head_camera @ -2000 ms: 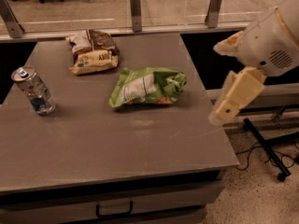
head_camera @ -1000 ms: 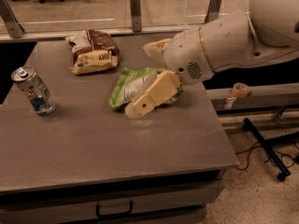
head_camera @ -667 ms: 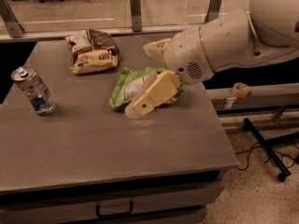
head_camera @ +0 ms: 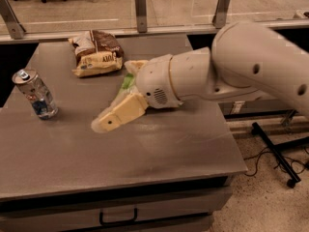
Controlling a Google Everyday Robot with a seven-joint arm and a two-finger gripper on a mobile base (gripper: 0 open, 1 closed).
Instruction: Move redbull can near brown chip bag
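Note:
The redbull can [head_camera: 35, 94], slim, silver and blue, stands upright near the left edge of the grey table [head_camera: 159, 149]. The brown chip bag [head_camera: 96, 52] lies at the back of the table, behind and to the right of the can. My gripper [head_camera: 116, 94] hangs over the middle of the table, open and empty. Its lower cream finger [head_camera: 118, 112] points left toward the can and stays well apart from it. The big white arm [head_camera: 231, 66] reaches in from the right.
A green and white bag [head_camera: 126, 81] lies mid-table, mostly hidden behind my gripper and wrist. A glass rail with metal posts [head_camera: 140, 4] runs along the table's back edge. A drawer handle [head_camera: 118, 219] sits below the front edge. A black stand base [head_camera: 277, 158] is on the floor at right.
My arm has swung in from the right and moved left over the green bag, with the gripper now closer to the can. The can and both bags have not moved.

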